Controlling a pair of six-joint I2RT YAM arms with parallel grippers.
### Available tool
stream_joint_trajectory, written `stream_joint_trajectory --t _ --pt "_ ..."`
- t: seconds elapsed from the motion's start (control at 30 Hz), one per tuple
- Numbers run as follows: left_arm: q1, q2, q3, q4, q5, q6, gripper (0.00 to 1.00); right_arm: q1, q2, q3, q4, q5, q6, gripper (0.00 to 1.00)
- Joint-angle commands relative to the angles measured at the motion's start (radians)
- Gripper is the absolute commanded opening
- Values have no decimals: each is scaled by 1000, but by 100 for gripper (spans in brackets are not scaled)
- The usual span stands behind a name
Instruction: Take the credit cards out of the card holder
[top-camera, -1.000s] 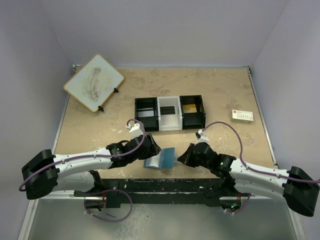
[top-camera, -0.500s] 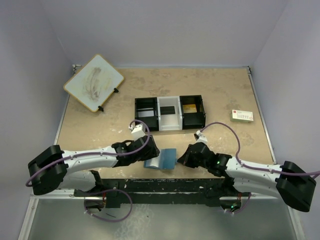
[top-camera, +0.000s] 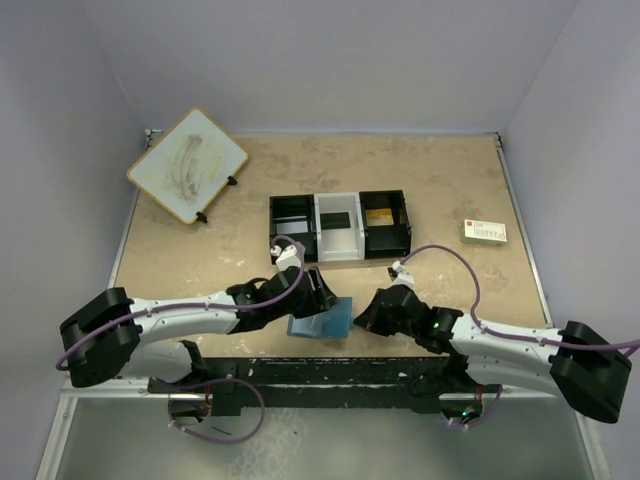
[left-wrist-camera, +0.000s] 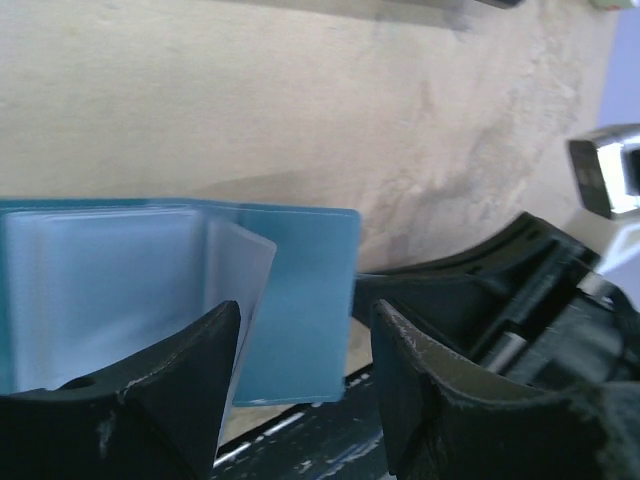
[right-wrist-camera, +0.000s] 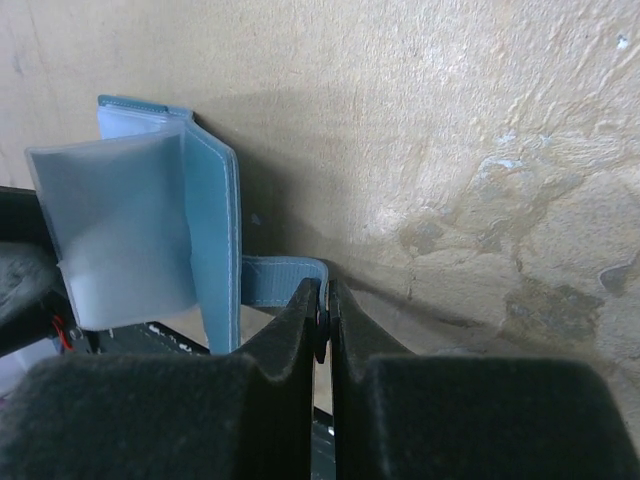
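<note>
On the mottled beige table (top-camera: 180, 260), low in the middle of the top view, the left fingers (left-wrist-camera: 170, 390) stand apart astride one edge of the holder (top-camera: 328, 322). The holder is a blue wallet half open, its cover and pockets standing up in a V, just below the black-and-white tray (top-camera: 340, 228). From above it reads as a plain blue slab, but both wrist views show its frosted, paler pockets, and the right wrist view alone shows the right fingers (right-wrist-camera: 290, 345) pressed together on its small tab (right-wrist-camera: 275, 280).
</note>
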Motion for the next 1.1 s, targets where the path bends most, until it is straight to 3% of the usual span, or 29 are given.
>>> stream_joint_trajectory --t 0.0,0.2,0.37,0.53,0.7,1.07 --pt "-3 51 8 216 146 23 53 -3 25 8 32 -8 7 7" --pt "-7 133 34 202 174 37 51 -3 2 25 17 -1 6 11" --pt "-12 172 35 167 162 44 50 -3 -98 72 -91 34 -5 33" --pt "-28 195 41 149 154 44 49 -4 -203 163 -244 120 -29 39" --pt "-35 195 59 106 133 55 48 -4 -196 210 -180 60 -87 31" --pt "-57 167 32 87 122 50 45 -4 86 263 -51 -41 -123 15"
